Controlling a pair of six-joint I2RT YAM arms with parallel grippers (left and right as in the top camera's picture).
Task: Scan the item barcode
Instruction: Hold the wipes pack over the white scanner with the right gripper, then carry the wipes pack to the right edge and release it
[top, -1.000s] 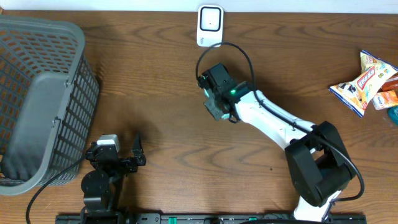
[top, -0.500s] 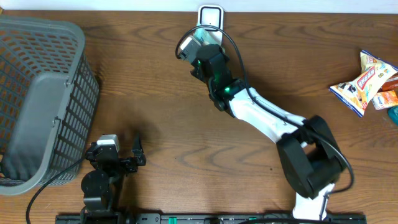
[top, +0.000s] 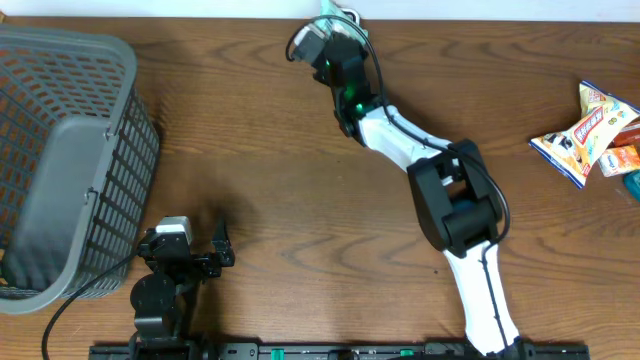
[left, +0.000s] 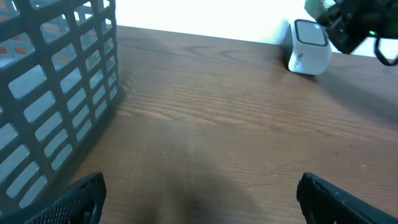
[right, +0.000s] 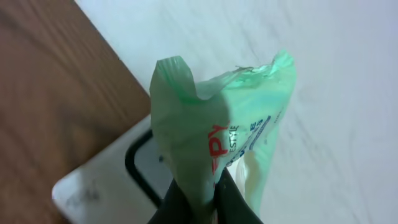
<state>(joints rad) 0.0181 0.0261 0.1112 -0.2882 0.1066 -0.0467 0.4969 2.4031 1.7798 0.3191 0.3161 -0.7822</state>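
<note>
The item is a pale green packet (right: 211, 118) with red and blue print. My right gripper (right: 202, 199) is shut on its lower edge and holds it upright. Right behind the packet is the white scanner (right: 106, 180) with its dark window. From overhead, the right gripper (top: 325, 40) reaches over the scanner at the table's back edge and hides most of it. The left wrist view shows the scanner (left: 309, 55) far off, with the right arm just beside it. My left gripper (left: 202, 208) stands wide open and empty near the front edge, low over the table.
A grey mesh basket (top: 60, 150) fills the left side and rises close on the left in the left wrist view (left: 56, 93). Several snack packets (top: 590, 130) lie at the far right edge. The right arm stretches diagonally across the table's middle.
The right arm has swung from the table's middle to the back edge, carrying the packet up to the scanner. The left arm has not moved.
</note>
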